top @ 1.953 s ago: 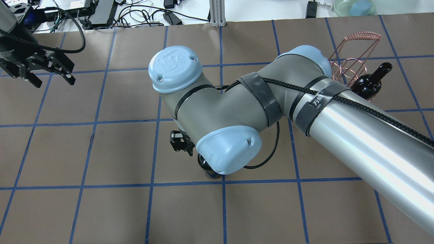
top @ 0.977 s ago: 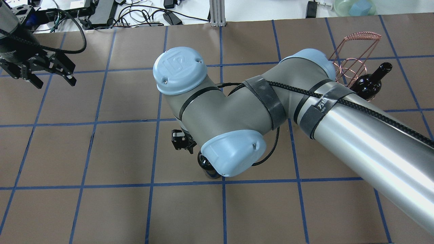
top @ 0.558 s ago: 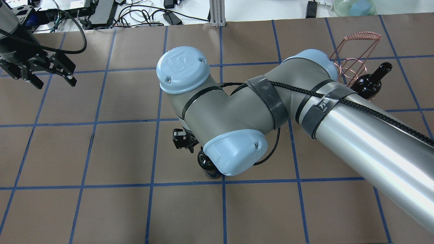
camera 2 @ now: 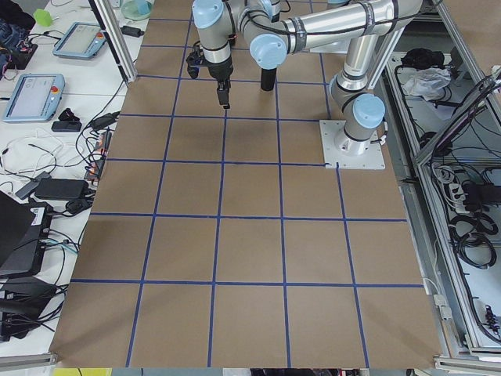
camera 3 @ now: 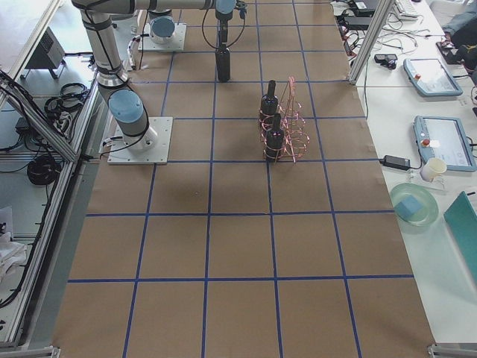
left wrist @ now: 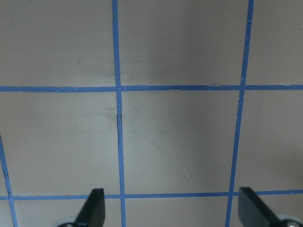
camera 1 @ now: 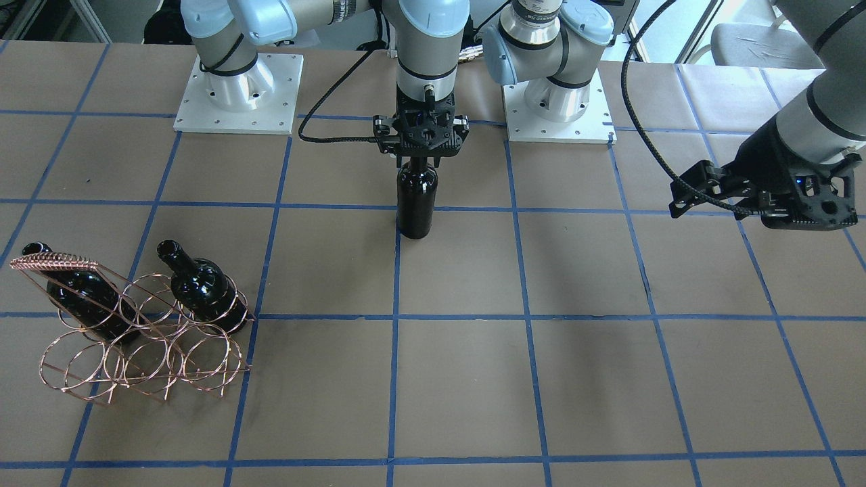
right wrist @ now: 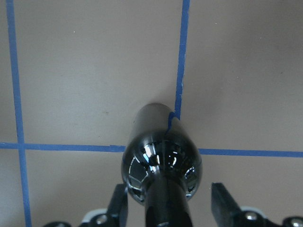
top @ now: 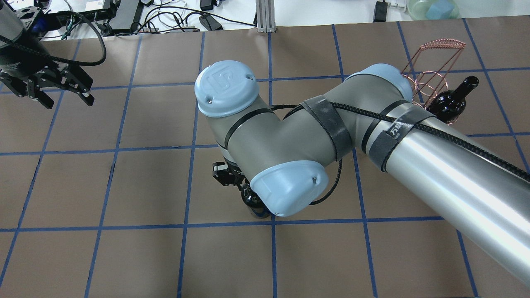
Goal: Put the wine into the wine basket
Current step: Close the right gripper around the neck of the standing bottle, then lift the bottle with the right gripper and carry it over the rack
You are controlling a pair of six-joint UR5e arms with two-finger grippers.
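The wine bottle (camera 1: 415, 203) stands upright on the table at a crossing of blue tape lines near the middle. It also shows in the overhead view (top: 250, 200), mostly under the right wrist. My right gripper (camera 1: 418, 161) is directly over it. In the right wrist view the bottle (right wrist: 161, 156) has its neck between my open fingers (right wrist: 221, 203), with a gap on each side. The copper wire basket (camera 1: 135, 352) stands at the robot's right end of the table (top: 430, 62). My left gripper (top: 66, 99) hangs open and empty far off at the left.
Two other dark bottles (camera 1: 203, 287) (camera 1: 74, 291) stand upright in the basket with their necks up. The two arm base plates (camera 1: 237, 95) sit at the table's robot side. Cables and a green bowl (top: 432, 8) lie beyond the far edge.
My right arm's wrist has dropped a little, and the gripper has begun to close around the bottle's neck. The bottle, the basket and my left gripper have stayed put.
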